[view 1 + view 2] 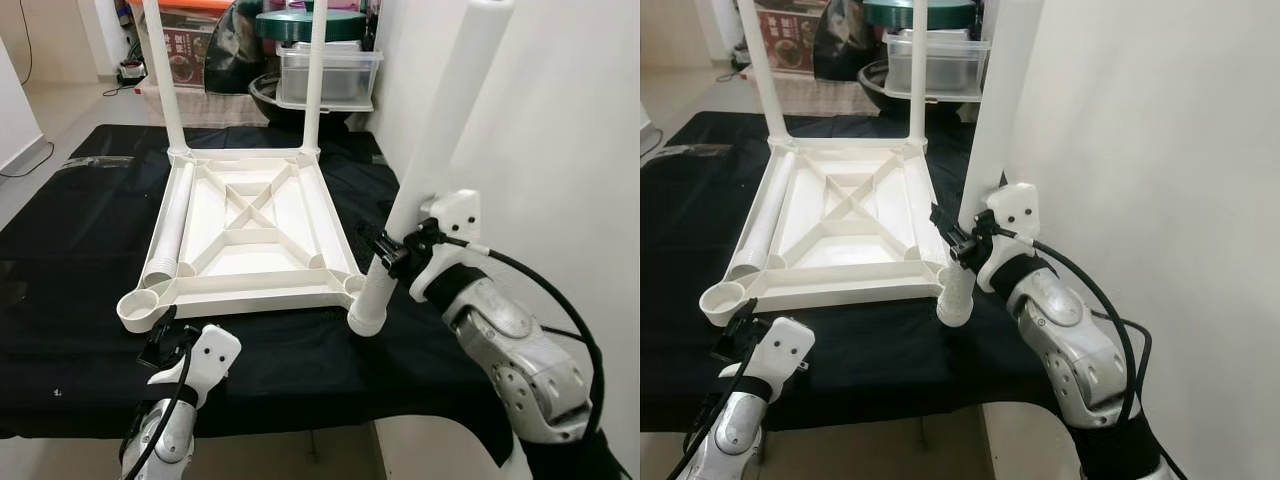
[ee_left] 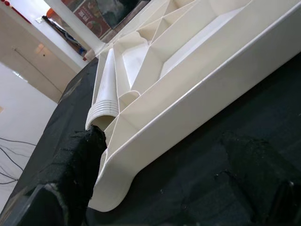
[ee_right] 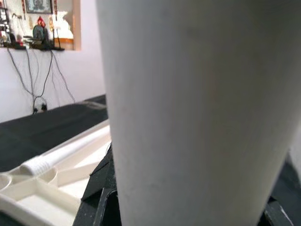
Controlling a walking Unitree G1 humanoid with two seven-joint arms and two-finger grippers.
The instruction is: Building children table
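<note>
Black cloth covers the work surface in front of you, with a white wall close on your right side and household clutter behind: a clear plastic storage box with a dark green lid stacked on it.

Your white plastic children's table top lies upside down on the cloth, its underside ribs forming a cross pattern. 2 white tubular legs stand upright in the far corner sockets. 1 loose white leg lies flat inside the frame along its left edge, threaded end toward you. The near-left corner socket is open, with nothing in it.

Your right gripper is pinching a 4th white tubular leg low on its shaft. That leg leans slightly, its upper end against the wall side, and its lower end rests on the cloth just beside the near-right corner socket, not seated in it. The right wrist view confirms black fingers pressed against both sides of the tube.

Your left gripper sits low at the near edge of the cloth, fingers spread apart, holding nothing, just short of the near-left corner of the table top.
</note>
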